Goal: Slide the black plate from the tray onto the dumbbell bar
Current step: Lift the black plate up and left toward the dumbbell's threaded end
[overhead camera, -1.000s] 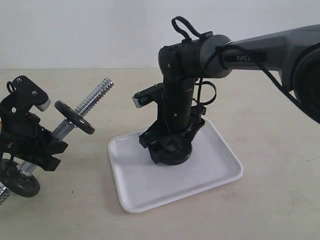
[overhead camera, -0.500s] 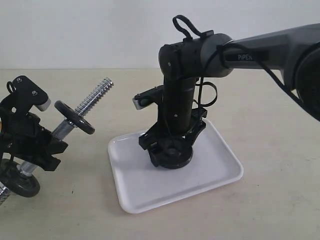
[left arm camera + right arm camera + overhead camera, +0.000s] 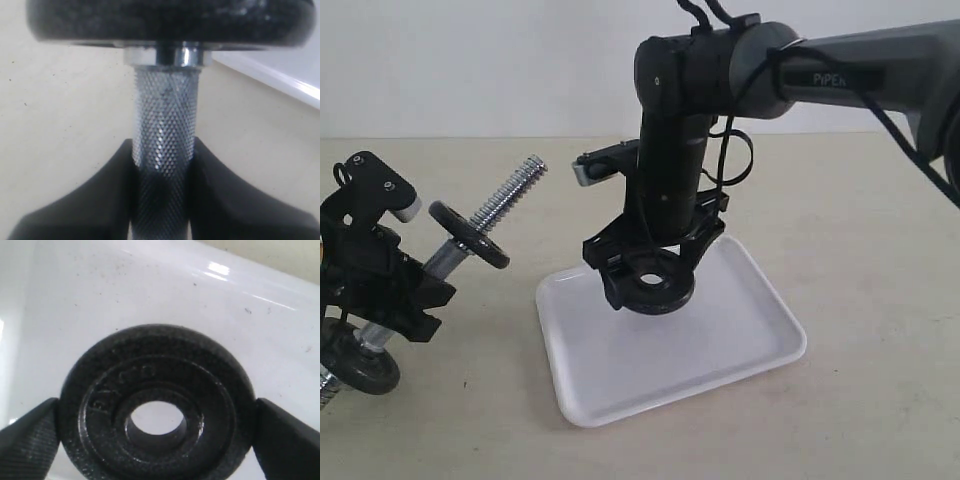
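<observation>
The right gripper pinched 1 black plate, hole upward, over 1 tray; the left gripper clasped 1 dumbbell bar, tilted up-right, bearing 2 discs.

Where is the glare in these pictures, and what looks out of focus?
Right wrist view: bright glare streaks on the glossy tray, the black plate matte with soft lettering. Left wrist view: knurling on the dumbbell bar crisp and gleaming, the mounted disc beyond it softer. Exterior view: even light, faint shadows.

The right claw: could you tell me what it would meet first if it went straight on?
Probably the tray just below: the right claw points down at it, gripping the black plate.
</observation>
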You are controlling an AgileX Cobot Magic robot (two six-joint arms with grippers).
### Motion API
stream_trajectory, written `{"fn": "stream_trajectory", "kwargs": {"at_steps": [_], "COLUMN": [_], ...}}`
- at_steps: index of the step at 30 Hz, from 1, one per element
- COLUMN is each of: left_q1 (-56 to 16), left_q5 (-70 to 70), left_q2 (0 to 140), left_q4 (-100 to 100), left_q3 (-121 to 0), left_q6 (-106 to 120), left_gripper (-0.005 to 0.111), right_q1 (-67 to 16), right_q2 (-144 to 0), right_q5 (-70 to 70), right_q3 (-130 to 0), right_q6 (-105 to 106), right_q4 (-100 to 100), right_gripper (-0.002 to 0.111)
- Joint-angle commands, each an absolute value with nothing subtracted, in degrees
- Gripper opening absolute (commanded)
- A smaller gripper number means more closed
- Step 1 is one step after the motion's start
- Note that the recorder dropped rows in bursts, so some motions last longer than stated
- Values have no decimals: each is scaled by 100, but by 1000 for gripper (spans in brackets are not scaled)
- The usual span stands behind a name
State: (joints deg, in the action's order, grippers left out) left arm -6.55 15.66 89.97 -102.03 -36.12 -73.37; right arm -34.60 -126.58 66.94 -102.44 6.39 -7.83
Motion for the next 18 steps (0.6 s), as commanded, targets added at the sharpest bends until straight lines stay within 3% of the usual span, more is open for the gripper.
{"fn": "stream_trajectory", "kwargs": {"at_steps": [1, 9, 18], "left_q1": [-655, -655, -655], "left_q5": [1718, 1847, 2471], "left_q2": [8670, 8670, 8670], "left_q4": [-9995, -9995, -9995], "left_q3": [-3857, -3857, -3857], "left_q6": [-7404, -7404, -7052], "left_gripper": [4, 4, 4], "right_q1": [-3447, -3118, -1990], "right_q2": [-12442, -11900, -11437], "right_q5": [6878, 6866, 6996], "right_q3": [-10410, -10410, -10410], "right_q6": [707, 798, 2156], "right_q4": [-796, -1022, -3764], "right_gripper": [0, 0, 0]}}
